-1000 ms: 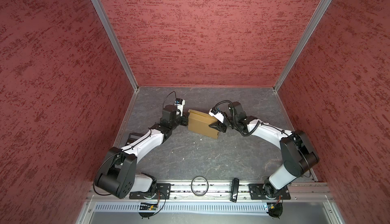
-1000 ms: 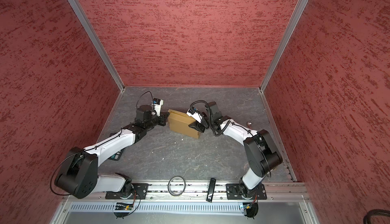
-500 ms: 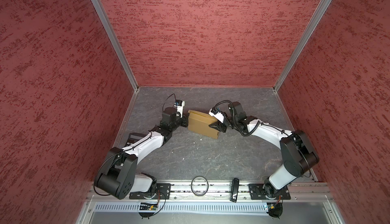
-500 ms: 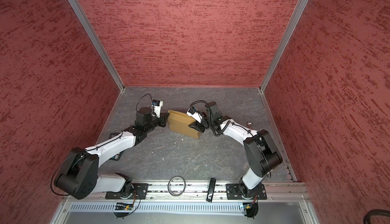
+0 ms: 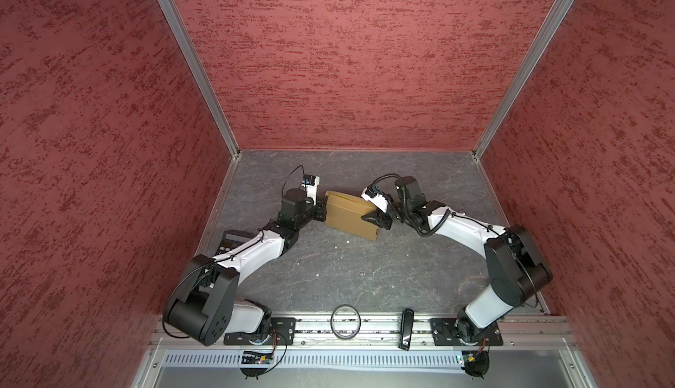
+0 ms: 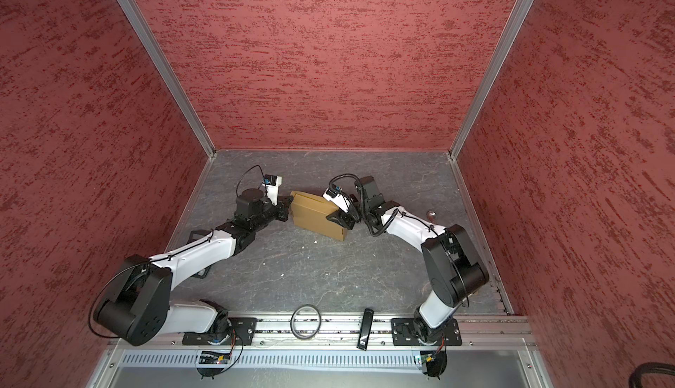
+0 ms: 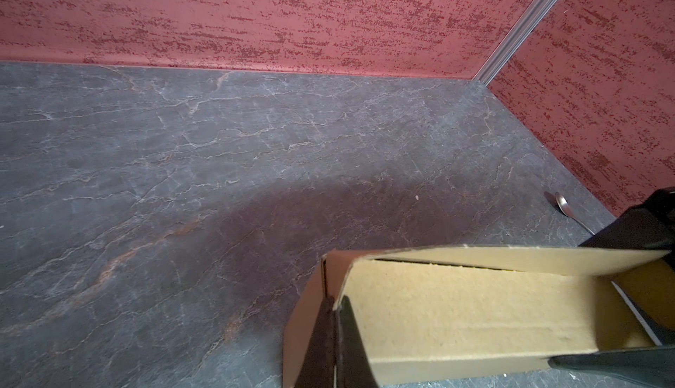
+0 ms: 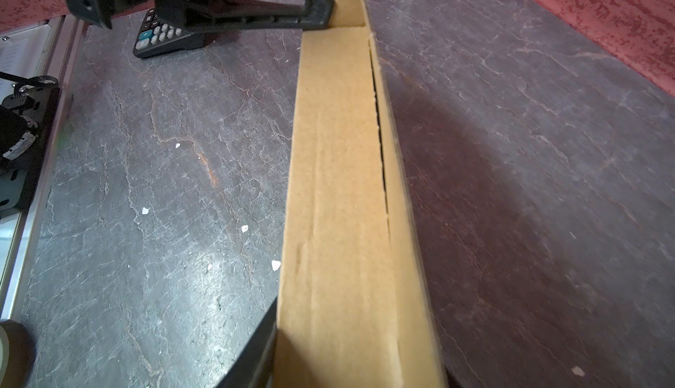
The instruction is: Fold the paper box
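The paper box [image 5: 349,216] is sitting near the back middle of the table [image 5: 347,276], close to folded into a shallow tan shape and bridging the gap between the two arms in both top views. The right wrist view is showing a thin dark seam running along its narrow side, so one flap is probably not fully tucked in yet. As plain corrugated card it is likely weighing very little, staying stiff across its panels while giving way readily at the creases. A hard squeeze on a hollow face would likely be denting it, so the doubled end walls and corners are looking like the safest places to take hold. The left gripper [image 5: 321,209] is pinching the box's left end wall with its jaws drawn fully together on the card, as the left wrist view is showing. The right gripper [image 5: 375,218] is straddling the opposite end with its jaws part-way apart. One finger [image 8: 255,349] is lying against the outer face, the other is hidden behind the card, and it appears to be clamping the box's thickness. Further out, a calculator [image 8: 164,35] is lying beside the left arm, and a spoon [image 7: 562,205] is resting near the right-hand wall, well apart from the box.
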`<state>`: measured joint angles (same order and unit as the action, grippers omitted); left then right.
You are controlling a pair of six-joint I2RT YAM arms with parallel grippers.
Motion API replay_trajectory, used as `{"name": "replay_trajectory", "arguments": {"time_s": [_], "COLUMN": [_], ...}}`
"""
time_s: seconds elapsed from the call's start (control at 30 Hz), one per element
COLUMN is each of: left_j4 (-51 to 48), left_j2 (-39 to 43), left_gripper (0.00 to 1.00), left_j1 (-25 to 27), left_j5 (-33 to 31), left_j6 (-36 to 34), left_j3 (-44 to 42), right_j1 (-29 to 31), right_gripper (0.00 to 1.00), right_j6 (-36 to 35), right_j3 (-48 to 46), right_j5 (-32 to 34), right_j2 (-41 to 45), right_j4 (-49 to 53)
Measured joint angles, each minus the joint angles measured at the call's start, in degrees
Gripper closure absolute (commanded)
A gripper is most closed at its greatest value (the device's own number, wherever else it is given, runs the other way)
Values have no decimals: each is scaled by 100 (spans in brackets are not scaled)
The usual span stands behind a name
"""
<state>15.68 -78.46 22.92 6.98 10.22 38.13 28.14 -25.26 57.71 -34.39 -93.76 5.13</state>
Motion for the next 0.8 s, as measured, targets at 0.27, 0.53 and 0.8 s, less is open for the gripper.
{"name": "replay_trajectory", "arguments": {"time_s": [0.27, 0.53, 0.8], "left_j4": [103, 138, 240], "left_j2": [0, 0, 24], "left_gripper": [100, 100, 100], "left_j1": [111, 227, 293], "left_j5": [-278, -501, -673], "left_j6": [7, 46, 57], "left_j3": [-50, -68, -151], "right_j1": [15, 15, 15], "right_gripper": [59, 49, 42], "right_j6": [42, 94, 81], "right_j3": [-13, -59, -140], "right_j5": [52, 236, 382], "right_j2": [22, 90, 229], "right_j4": [-15, -22, -59]}}
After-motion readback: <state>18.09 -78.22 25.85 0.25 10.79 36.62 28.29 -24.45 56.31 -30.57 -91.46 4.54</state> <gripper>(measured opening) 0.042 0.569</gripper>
